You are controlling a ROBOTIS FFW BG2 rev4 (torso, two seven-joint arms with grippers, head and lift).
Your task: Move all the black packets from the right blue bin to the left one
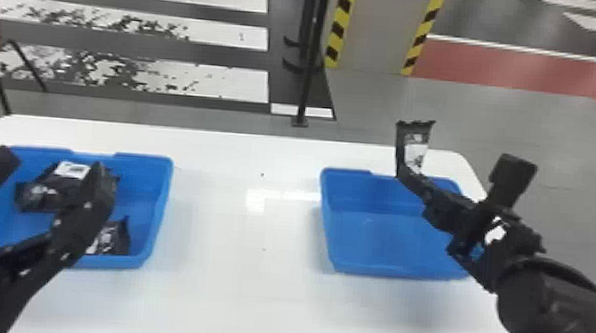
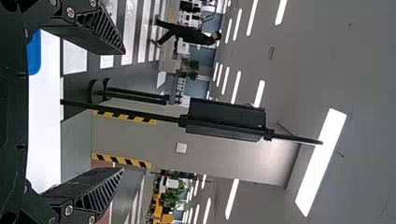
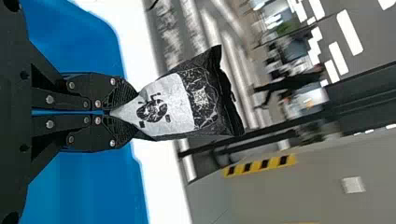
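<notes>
Mid-transfer, the right gripper (image 3: 129,112), clamping a packet (image 3: 201,100) near the right edge of the table (image 1: 253,295), must cross to the left bin (image 1: 159,209); the left gripper (image 2: 123,111) gapes.

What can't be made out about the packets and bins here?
Exact count of the black packets in the left blue bin: head view, they overlap and the left gripper covers part.
Right end of the right blue bin: head view, partly behind the right arm.
Pinched end of the held packet: right wrist view, clamped inside the right gripper.
</notes>
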